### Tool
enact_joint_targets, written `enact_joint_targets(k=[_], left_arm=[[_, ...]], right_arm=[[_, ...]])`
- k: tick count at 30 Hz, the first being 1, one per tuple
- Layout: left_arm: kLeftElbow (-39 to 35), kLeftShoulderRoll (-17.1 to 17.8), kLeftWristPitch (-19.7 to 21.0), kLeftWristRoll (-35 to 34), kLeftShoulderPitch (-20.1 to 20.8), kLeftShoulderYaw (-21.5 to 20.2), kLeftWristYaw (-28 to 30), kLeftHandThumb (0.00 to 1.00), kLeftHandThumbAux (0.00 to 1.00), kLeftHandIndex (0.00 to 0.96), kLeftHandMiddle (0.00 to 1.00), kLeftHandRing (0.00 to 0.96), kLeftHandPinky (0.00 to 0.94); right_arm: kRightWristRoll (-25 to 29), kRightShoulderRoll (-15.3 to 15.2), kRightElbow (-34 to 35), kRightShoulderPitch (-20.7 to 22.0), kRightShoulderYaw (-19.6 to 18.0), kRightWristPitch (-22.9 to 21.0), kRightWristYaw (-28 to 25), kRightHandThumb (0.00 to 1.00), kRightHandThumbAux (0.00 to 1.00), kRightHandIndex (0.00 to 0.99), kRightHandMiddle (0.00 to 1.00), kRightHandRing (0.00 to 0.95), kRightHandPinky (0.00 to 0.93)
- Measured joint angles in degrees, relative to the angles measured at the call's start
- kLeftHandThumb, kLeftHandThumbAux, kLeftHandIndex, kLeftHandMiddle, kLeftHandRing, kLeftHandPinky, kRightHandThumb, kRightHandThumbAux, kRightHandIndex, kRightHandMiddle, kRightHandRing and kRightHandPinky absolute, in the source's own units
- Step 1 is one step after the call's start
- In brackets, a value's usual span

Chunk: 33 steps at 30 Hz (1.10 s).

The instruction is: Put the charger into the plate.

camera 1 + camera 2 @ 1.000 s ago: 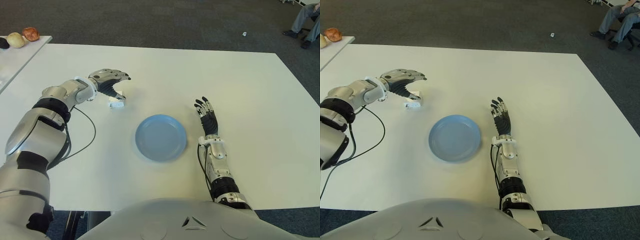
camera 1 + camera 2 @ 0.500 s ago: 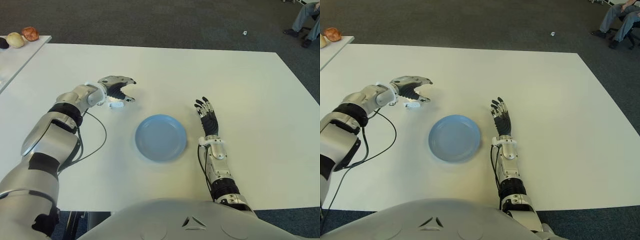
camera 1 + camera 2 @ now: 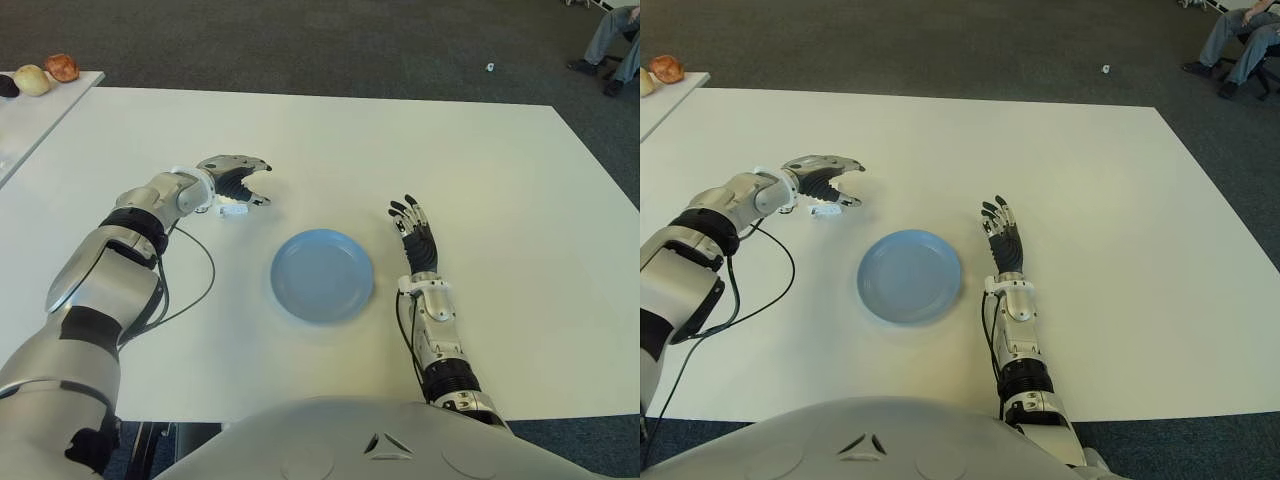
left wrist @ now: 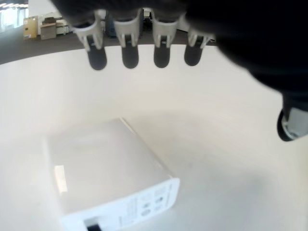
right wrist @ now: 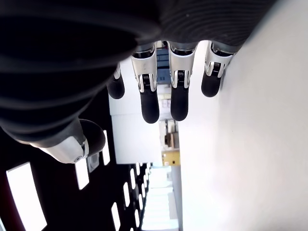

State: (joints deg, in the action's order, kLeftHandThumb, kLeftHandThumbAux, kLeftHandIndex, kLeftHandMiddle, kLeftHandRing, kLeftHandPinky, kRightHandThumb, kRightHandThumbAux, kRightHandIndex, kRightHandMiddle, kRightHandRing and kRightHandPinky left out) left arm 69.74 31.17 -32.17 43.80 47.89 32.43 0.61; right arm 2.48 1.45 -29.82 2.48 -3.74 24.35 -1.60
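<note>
White, hard plastic: the charger (image 4: 108, 175) lies flat on the desk (image 3: 480, 170), left of the blue plate (image 3: 322, 275) and apart from it. The left hand (image 3: 236, 178) arches over it, fingers (image 4: 129, 53) spread and not touching. It looks light, rigid and smooth, likely slippery, so pinching across its two narrow sides seems best. The right hand (image 3: 414, 232) shows right of the plate, fingers straight, holding nothing.

No text can be read anywhere; the only markings sit on the end face of the white charger (image 4: 108, 175), seen in the left wrist view; they are a few small grey symbols and fine print lines beside a dark port, too small to make out.
</note>
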Motion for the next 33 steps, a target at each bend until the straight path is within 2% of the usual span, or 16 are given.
enact_joint_targets(k=[18, 25, 33], left_arm=[[0.9, 0.3, 0.2, 0.1, -0.1, 0.4, -0.5, 0.115, 0.385, 0.0, 0.0, 0.0, 0.0], [1.1, 2.2, -1.0, 2.6, -0.3, 2.7, -4.0, 0.137, 0.409, 0.0, 0.0, 0.0, 0.0], [1.2, 5.4, -2.1, 7.1, -0.3, 6.4, -10.6, 0.167, 0.426, 0.0, 0.0, 0.0, 0.0]], right_arm=[[0.7, -0.4, -0.3, 0.0, -0.3, 0.5, -1.7, 0.0, 0.54, 0.0, 0.182, 0.168, 0.049], [0.5, -0.6, -0.5, 0.0, -0.3, 1.1, -1.7, 0.0, 0.553, 0.0, 0.179, 0.169, 0.048], [0.6, -0.9, -0.6, 0.0, -0.3, 1.3, -2.0, 0.0, 0.564, 0.0, 0.18, 0.173, 0.058]])
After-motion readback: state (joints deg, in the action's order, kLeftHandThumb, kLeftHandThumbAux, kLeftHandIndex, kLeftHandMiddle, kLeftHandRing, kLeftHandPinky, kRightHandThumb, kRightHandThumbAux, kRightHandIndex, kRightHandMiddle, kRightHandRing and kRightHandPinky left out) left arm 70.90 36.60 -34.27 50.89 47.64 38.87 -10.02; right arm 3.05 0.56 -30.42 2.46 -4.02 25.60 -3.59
